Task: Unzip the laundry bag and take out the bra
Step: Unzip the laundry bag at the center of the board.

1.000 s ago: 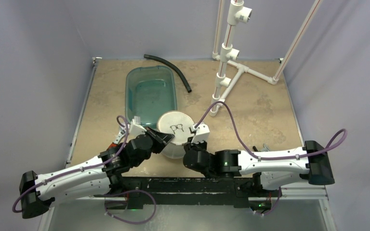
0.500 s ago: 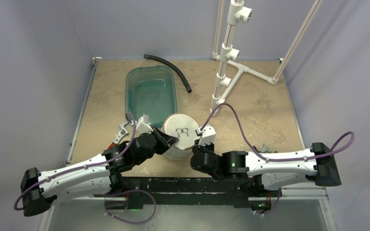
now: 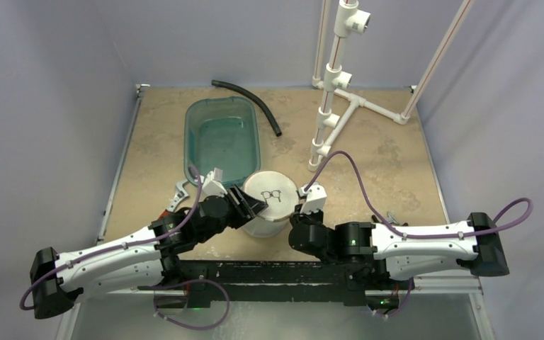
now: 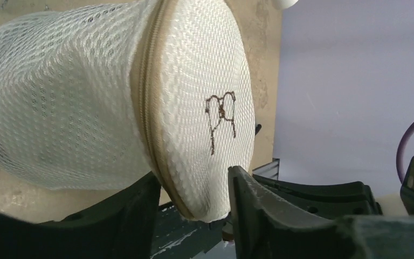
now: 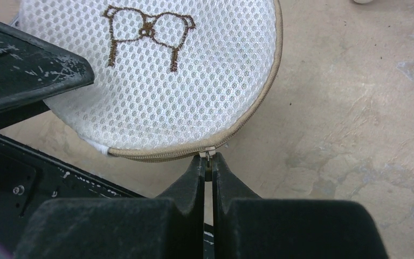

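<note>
Soft, even light fills the overhead view. The desk [image 3: 397, 156] carries only faint shadows beside the arms [image 3: 113, 258], and fine detail is slightly soft. In both wrist views the laundry bag [image 4: 86, 108] mesh is crisp, while the fingers of the left hand [image 4: 194, 178] and right hand [image 5: 208, 162] along the bottom edge look dark and blurred.

The left arm [image 3: 106, 258] and the right arm [image 3: 425, 244] stretch low toward the middle. The left gripper [image 4: 194, 190] has its fingers apart. The right gripper [image 5: 208, 165] pinches the zip tab [image 5: 209, 156] tight.
</note>
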`<act>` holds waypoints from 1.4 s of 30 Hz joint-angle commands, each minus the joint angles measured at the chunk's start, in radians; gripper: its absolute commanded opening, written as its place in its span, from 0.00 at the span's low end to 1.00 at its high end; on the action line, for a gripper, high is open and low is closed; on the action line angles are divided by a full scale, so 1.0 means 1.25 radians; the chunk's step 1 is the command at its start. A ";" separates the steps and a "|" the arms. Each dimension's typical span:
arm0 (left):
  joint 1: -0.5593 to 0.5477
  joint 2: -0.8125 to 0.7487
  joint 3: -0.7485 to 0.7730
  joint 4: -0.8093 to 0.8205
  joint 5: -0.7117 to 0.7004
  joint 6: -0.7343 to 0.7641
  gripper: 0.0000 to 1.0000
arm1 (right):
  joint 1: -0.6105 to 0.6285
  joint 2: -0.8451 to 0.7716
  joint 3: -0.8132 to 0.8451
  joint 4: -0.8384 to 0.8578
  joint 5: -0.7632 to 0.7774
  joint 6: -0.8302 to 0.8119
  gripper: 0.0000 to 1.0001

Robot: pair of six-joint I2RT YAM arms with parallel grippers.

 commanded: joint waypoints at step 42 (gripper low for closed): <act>-0.033 0.077 0.081 -0.017 0.008 -0.056 0.04 | 0.002 -0.060 0.002 0.135 -0.044 -0.183 0.00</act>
